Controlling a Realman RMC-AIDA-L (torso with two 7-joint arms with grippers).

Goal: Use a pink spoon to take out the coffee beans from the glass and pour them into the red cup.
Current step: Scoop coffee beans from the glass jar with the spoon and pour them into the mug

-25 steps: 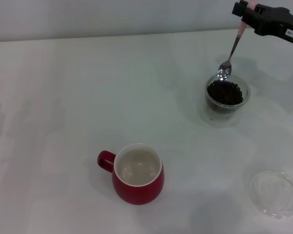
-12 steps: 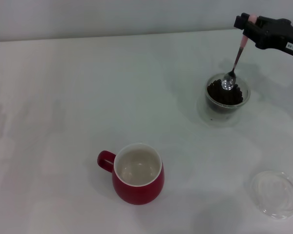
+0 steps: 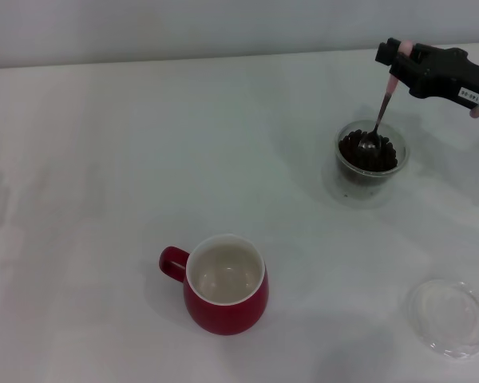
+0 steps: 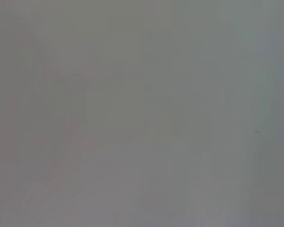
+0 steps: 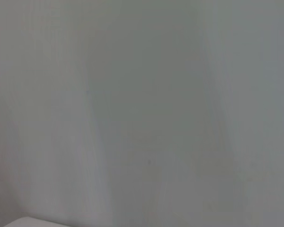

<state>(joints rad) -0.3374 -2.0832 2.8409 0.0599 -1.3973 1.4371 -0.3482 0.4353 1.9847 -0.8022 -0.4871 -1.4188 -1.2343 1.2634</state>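
In the head view, my right gripper [image 3: 399, 62] is at the far right, above and behind the glass [image 3: 373, 162], shut on the pink handle end of the pink spoon [image 3: 381, 109]. The spoon hangs down steeply with its metal bowl dipped into the coffee beans [image 3: 367, 152] that fill the glass. The red cup [image 3: 225, 284] stands near the front centre, cream inside, with no beans visible in it and its handle pointing left. My left gripper is out of view. Both wrist views show only plain grey-white surface.
A flat clear round dish [image 3: 451, 317] lies at the front right corner of the white table [image 3: 144, 159]. The wall edge runs along the back of the table.
My right gripper has lowered and shifted slightly, bringing the spoon bowl from above the glass's far rim down into the beans. The red cup and dish have not moved.
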